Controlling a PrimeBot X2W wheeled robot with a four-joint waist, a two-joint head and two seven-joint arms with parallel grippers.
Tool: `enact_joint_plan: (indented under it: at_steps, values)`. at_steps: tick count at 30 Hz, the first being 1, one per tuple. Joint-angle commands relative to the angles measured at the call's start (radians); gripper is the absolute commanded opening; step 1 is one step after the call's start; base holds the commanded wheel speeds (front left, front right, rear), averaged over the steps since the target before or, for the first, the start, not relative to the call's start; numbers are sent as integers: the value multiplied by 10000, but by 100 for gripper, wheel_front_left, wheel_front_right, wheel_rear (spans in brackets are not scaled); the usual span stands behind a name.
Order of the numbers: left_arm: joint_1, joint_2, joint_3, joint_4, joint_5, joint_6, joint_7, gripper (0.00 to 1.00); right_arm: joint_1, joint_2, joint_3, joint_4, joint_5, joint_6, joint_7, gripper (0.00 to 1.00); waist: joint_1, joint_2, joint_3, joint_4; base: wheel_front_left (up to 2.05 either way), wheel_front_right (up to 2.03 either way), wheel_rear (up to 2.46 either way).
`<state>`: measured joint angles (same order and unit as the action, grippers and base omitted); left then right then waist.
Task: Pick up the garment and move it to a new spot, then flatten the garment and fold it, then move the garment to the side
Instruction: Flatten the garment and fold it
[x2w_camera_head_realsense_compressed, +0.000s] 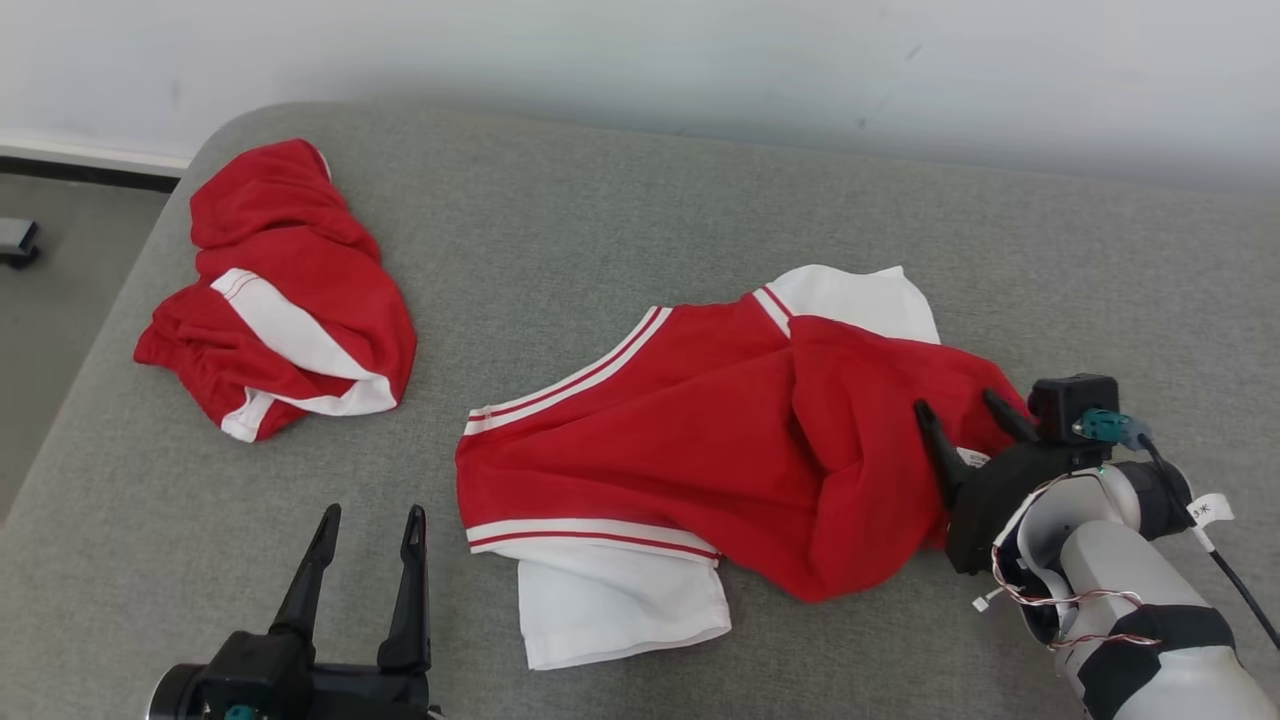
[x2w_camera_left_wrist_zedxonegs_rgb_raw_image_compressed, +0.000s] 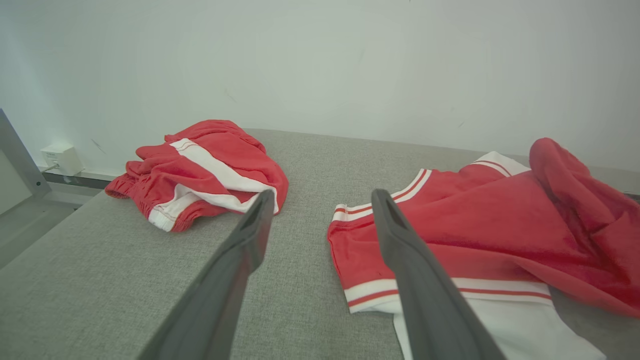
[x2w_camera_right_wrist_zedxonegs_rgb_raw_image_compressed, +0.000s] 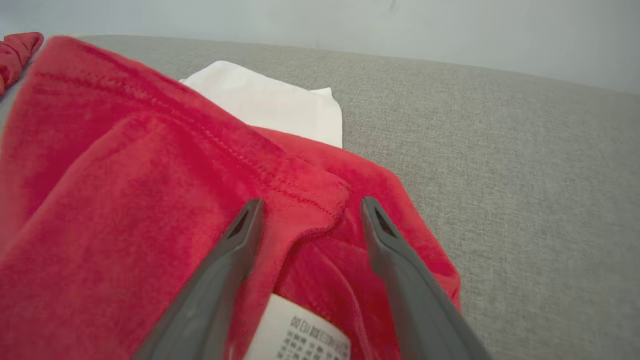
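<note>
Right now your garment (x2w_camera_head_realsense_compressed: 700, 440), red with white striped trim, lies partly spread at the middle of the grey upholstered surface (x2w_camera_head_realsense_compressed: 600, 200), one white panel poking out at its 12 o'clock edge and another at its 6 o'clock edge. Your right gripper (x2w_camera_head_realsense_compressed: 955, 400) sits at the garment's 3 o'clock end, released, its two fingers standing apart on either side of a raised red fold with a stitched hem; a white care label (x2w_camera_right_wrist_zedxonegs_rgb_raw_image_compressed: 300, 335) shows just below them. Your left gripper (x2w_camera_head_realsense_compressed: 372, 512) hangs released at 7 o'clock, apart from the cloth and holding nothing. A second red-and-white garment (x2w_camera_head_realsense_compressed: 280, 300) lies bunched at 10 o'clock, well apart.
</note>
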<state>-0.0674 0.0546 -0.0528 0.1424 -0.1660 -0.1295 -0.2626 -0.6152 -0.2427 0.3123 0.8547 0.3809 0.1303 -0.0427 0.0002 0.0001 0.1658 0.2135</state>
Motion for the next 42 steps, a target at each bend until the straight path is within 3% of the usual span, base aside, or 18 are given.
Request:
enact_joint_plan:
  at_steps: [1, 2, 6, 13, 23, 31, 36, 37, 38, 42]
  values:
    - [-175, -35, -8, 38, -42, -7, -33, 100, -162, 25, 137, 135, 154, 9, 28, 19, -2, -1, 89, 108, 0, 0, 0]
    - [-188, -39, -9, 57, -64, -8, -33, 100, -181, 21, 222, 259, 259, 9, 66, 0, -2, -1, 93, 112, 0, 0, 0]
    - [-191, -44, 24, 76, -82, -10, -33, 100, -308, 10, 484, 317, 460, 9, -317, 0, -2, -1, 79, 65, 0, 0, 0]
    - [131, -43, 126, 136, -15, -2, -33, 100, -191, -98, 974, -254, 765, 9, -1983, 0, -2, -1, -324, -522, 0, 0, 0]
    - [684, -44, 362, 231, -147, -2, -33, 100, 2519, -443, 151, -3291, 1028, 9, -2229, 0, -2, -1, -774, -1543, 0, 0, 0]
    - [760, -41, 293, 316, -147, -2, -33, 100, 5265, 502, -1412, -5563, 1431, 9, -1945, 0, -2, -1, -851, -2005, 0, 0, 0]
    - [660, -43, 177, 381, -111, -2, -33, 100, 6606, 1195, -2255, -6230, 1201, 9, -1555, 0, -2, -1, -867, -2019, 0, 0, 0]
    - [640, -42, 168, 389, -111, -2, -33, 100, 6765, 1264, -2382, -6282, 1061, 9, -1510, 15, -2, -1, -871, -2019, 0, 0, 0]
    - [623, -42, 168, 407, -114, -2, -33, 100, 6888, 1318, -2500, -6335, 916, 9, -1474, 96, -2, -1, -877, -2019, 0, 0, 0]
    - [654, -42, 192, 435, -90, -3, -33, 100, 6978, 1435, -2871, -6525, 259, 9, -1526, 100, -2, -1, -944, -2018, 0, 0, 0]
